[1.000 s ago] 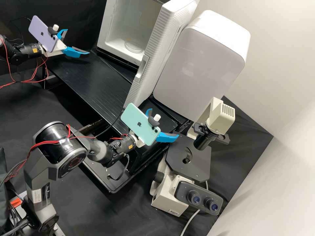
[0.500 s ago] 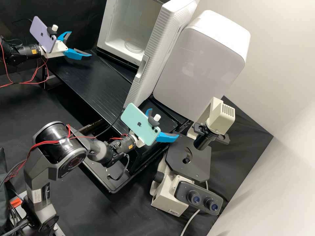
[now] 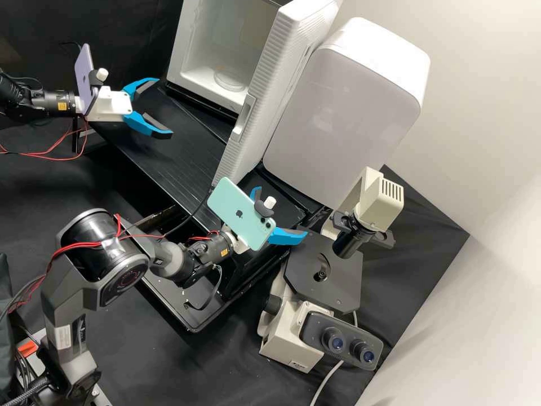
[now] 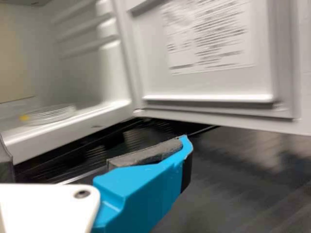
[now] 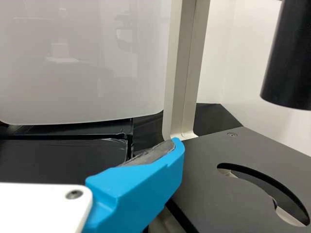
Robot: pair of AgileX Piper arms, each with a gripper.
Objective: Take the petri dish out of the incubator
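Clear round petri dish (image 3: 230, 79) rests on the floor of the open white incubator (image 3: 186, 45). Left gripper (image 3: 163, 107), blue fingers spread and empty, is nearer, just outside the opening. The dish lies ahead, off its line. Right gripper (image 3: 290, 235), open and empty, is well apart, by the grey microscope (image 3: 315, 282).

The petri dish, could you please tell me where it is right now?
In the high view the petri dish lies on the floor of the open incubator at the far end of the bench, beyond the open left gripper.
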